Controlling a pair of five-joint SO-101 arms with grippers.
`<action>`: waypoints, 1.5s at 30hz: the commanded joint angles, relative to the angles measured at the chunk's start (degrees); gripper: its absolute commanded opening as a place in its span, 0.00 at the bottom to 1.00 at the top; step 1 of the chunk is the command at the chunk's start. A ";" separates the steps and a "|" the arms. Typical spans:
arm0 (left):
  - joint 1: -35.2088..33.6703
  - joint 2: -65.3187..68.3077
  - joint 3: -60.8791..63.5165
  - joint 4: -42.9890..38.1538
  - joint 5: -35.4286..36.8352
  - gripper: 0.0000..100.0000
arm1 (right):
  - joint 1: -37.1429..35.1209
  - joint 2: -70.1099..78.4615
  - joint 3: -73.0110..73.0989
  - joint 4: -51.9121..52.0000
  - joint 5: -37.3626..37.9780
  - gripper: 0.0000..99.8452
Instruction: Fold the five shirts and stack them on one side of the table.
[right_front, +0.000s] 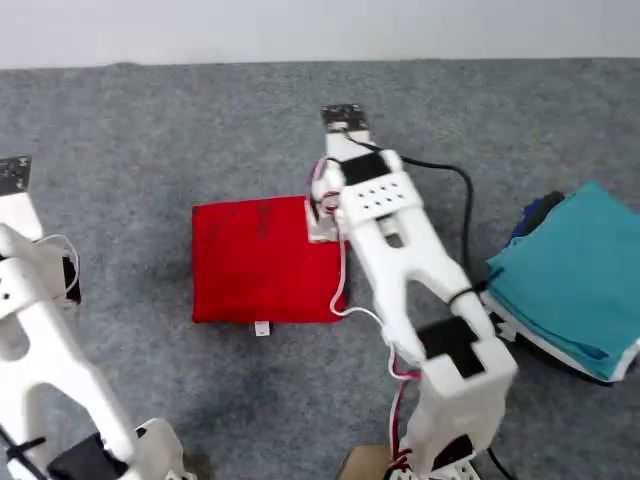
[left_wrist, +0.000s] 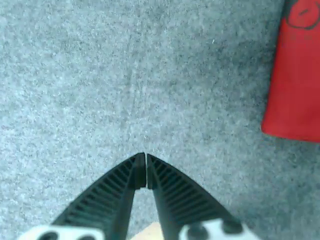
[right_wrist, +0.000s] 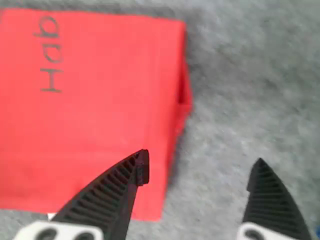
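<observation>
A folded red shirt (right_front: 262, 262) lies flat in the middle of the grey carpeted table, with a small white tag at its near edge. In the right wrist view my right gripper (right_wrist: 200, 170) is open above the red shirt's (right_wrist: 90, 110) right edge, one finger over the cloth and the other over bare carpet. From above, that arm (right_front: 385, 215) stretches from the table's front to the shirt's right side. My left gripper (left_wrist: 145, 160) is shut with nothing in it, over bare carpet well left of the red shirt (left_wrist: 295, 75). A stack of folded shirts (right_front: 575, 280), teal on top, sits at the table's right side.
The left arm (right_front: 40, 330) stands at the table's left edge. A black cable (right_front: 462, 195) runs behind the right arm toward the stack. Grey carpet lies open at the far side and between the left arm and the red shirt.
</observation>
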 joint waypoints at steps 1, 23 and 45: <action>-0.35 -3.34 1.54 -1.85 -0.18 0.00 | -2.07 4.00 -7.30 -0.84 -1.49 0.34; -0.18 -3.52 2.59 -2.64 0.18 0.00 | -3.74 20.79 -16.35 0.31 2.99 0.02; -0.18 -3.96 6.73 -2.55 0.26 0.00 | -0.84 17.27 -23.47 -9.27 45.19 0.01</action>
